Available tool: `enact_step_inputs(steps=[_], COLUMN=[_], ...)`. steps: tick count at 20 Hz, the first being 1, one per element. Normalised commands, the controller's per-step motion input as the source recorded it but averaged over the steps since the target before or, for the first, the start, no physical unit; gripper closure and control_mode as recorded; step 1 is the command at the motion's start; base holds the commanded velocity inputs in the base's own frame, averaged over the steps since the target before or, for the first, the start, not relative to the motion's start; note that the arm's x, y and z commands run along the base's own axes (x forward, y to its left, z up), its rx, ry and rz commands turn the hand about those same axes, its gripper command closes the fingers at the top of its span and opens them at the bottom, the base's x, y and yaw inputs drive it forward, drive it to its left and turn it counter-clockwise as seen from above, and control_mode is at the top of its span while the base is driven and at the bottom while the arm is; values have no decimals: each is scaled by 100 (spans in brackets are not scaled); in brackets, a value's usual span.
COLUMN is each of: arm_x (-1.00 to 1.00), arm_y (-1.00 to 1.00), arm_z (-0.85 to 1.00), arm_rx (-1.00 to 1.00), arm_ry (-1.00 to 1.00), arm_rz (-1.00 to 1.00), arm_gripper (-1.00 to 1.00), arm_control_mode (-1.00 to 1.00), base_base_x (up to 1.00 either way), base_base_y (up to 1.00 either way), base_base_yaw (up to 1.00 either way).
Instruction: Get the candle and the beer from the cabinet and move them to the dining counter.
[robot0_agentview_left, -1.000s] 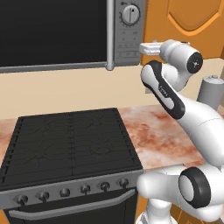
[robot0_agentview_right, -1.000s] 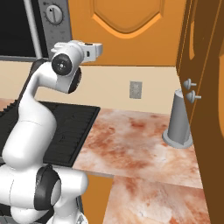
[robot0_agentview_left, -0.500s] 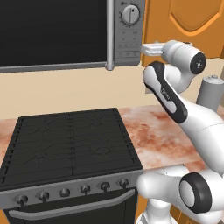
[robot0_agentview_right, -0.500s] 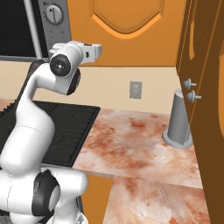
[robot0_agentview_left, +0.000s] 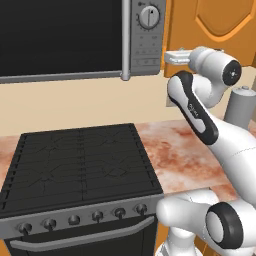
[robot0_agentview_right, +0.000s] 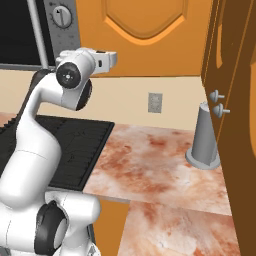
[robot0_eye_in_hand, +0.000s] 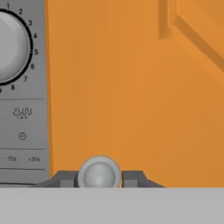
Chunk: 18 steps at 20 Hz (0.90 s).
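- Left base view: the white arm reaches up and forward, its hand (robot0_agentview_left: 172, 57) set against the lower edge of the orange wooden wall cabinet with the arched raised-panel door (robot0_agentview_left: 220, 20), just right of the grey microwave with its round dial (robot0_agentview_left: 148, 35). The door stands slightly ajar. Below lie the black gas hob (robot0_agentview_left: 80, 160) and the reddish-brown and cream marbled stone worktop (robot0_agentview_left: 185, 155), with a tall grey cylindrical canister (robot0_agentview_left: 241, 105) at its right end.
- Right base view: the same hand (robot0_agentview_right: 107, 59) is held level at the foot of the arched door (robot0_agentview_right: 150, 30). A dark orange tall cupboard door with two small grey knobs (robot0_agentview_right: 235, 85) stands at the right, the grey canister (robot0_agentview_right: 204, 137) just beside it on the worktop (robot0_agentview_right: 150, 165). A grey wall socket (robot0_agentview_right: 155, 102) sits on the cream wall between arm and canister.
- Hand view: a small round grey door knob (robot0_eye_in_hand: 99, 173) sits between the two dark fingers (robot0_eye_in_hand: 131, 178), which stand narrowly apart and flank it closely on either side. In my judgement they are clamped on the knob. The orange door panel (robot0_eye_in_hand: 131, 87) lies directly behind; the microwave dial and panel (robot0_eye_in_hand: 17, 65) are at the left.
- Progress: early stage. The cabinet has just begun to open; the candle and the beer are presumably behind the slightly open door. The rest of the opening, both retrievals and both deliveries to the dining counter remain outstanding.
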Motion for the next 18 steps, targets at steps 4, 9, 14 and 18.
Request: enact_step_inputs(steps=[4, 9, 14, 18], arm_x=[-30, -40, -39, -34], arm_y=[-30, -49, -46, -44], arm_z=[0, 0, 0, 0], arm_rx=[0, 0, 0, 0], arm_ry=[0, 2, 7, 9], arm_rz=[0, 0, 0, -1], arm_gripper=[100, 100, 100, 100], arm_control_mode=[-100, -100, -100, -100], base_base_x=[0, 0, 0, 0], base_base_y=[0, 0, 0, 0], base_base_yaw=[0, 0, 0, 0])
